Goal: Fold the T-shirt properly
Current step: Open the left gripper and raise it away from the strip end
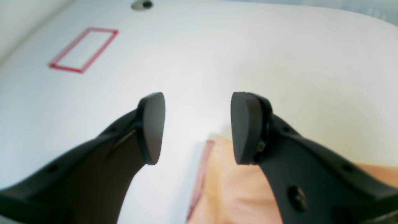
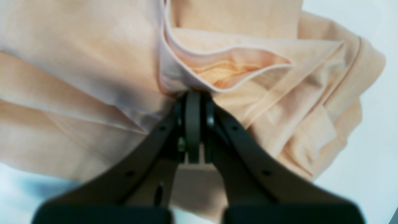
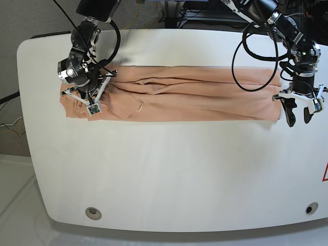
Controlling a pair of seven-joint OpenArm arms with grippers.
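Note:
The peach T-shirt [image 3: 195, 95] lies as a long folded band across the far half of the white table [image 3: 169, 169]. At its left end in the base view, my right gripper [image 3: 86, 98] is shut on a bunched hem; the right wrist view shows the closed fingertips [image 2: 193, 93] pinching the T-shirt [image 2: 93, 62] fabric. My left gripper [image 3: 299, 118] hangs open just past the shirt's right end. In the left wrist view its pads [image 1: 152, 127] stand wide apart with nothing between them, above a corner of the T-shirt [image 1: 224, 186].
A red tape rectangle [image 1: 84, 49] marks the table beyond the left gripper, with a round hole [image 1: 142, 4] farther on. Two grommets [image 3: 93, 212] [image 3: 308, 208] sit near the front edge. Black cables [image 3: 251, 46] loop over the back right.

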